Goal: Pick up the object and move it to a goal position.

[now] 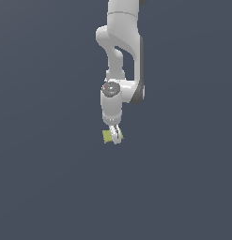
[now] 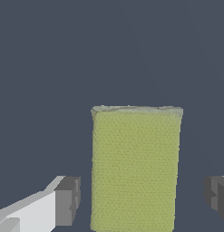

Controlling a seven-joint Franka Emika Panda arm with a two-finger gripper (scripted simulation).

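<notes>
The object is a flat yellow-green block (image 1: 107, 136) lying on the dark grey floor. In the exterior view my white gripper (image 1: 115, 138) points straight down at it and covers its side toward the exterior view's right. In the wrist view the block (image 2: 136, 167) fills the middle, lying between my two fingers. My gripper (image 2: 143, 199) is open: one grey finger pad (image 2: 68, 200) stands a small gap off one side of the block, and the other pad (image 2: 217, 197) stands a wider gap off the other side. Neither pad touches the block.
A plain dark grey floor (image 1: 51, 178) lies all around. The white arm (image 1: 122, 42) rises straight above the gripper. No goal mark shows in either view.
</notes>
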